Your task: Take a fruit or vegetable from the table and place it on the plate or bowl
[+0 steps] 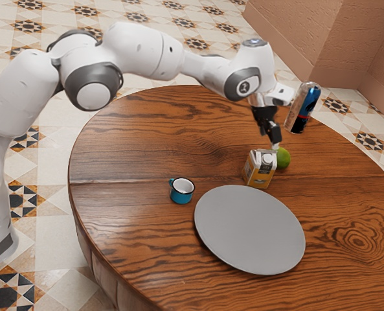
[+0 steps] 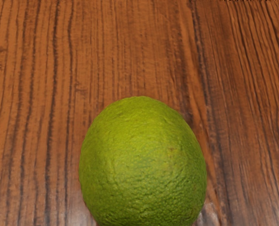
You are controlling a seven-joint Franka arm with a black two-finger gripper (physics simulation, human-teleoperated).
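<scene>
My hand [image 1: 274,137] hangs just over the lime [image 1: 283,157] on the round wooden desk [image 1: 146,149].
The lime lies on the wood just beside a small carton [image 1: 259,168], apart from the grey plate [image 1: 250,228]; whether my hand is parted or closed I cannot tell.

Our round wooden table [image 1: 133,168] carries a grey plate [image 1: 250,228]. Past the plate's far rim we see a mug [image 1: 182,190], carton [image 1: 259,168], lime [image 1: 283,157] and can [image 1: 302,107].

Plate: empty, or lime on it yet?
Empty. The plate is bare; the lime sits on the table beside the carton.
</scene>
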